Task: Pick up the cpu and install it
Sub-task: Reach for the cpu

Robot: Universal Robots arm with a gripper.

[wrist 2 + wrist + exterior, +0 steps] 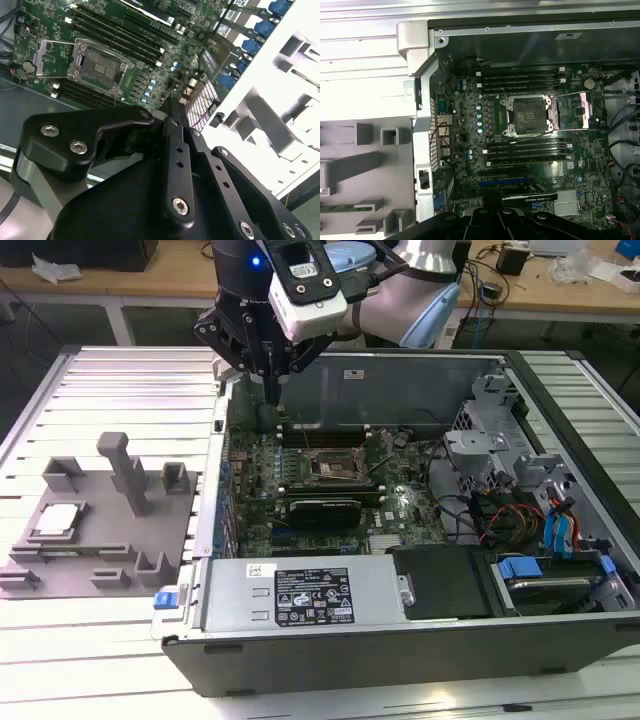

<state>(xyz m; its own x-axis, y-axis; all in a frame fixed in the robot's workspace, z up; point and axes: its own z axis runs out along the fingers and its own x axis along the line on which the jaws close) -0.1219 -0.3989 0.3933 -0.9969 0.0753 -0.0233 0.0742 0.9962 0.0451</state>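
Observation:
The cpu (58, 520), a flat silvery square chip, lies on the grey fixture (110, 540) outside the computer case, at the exterior view's left. My gripper (272, 396) hangs above the case's back corner on that side, well apart from the cpu. Its black fingers (172, 112) are pressed together with nothing between them. The motherboard's socket (330, 472) stands open with its metal frame lifted, and it also shows in the second wrist view (100, 67) and the first wrist view (527, 115). The gripper (492, 214) sits between the fixture and that socket.
The open case's metal wall (212, 500) separates the fixture from the motherboard (300, 490). Memory slots (520, 80) flank the socket. A power supply (300, 595), drive bays with blue tabs (560, 530) and cables (500, 515) fill the case's front and right. Upright posts (125, 470) stand on the fixture.

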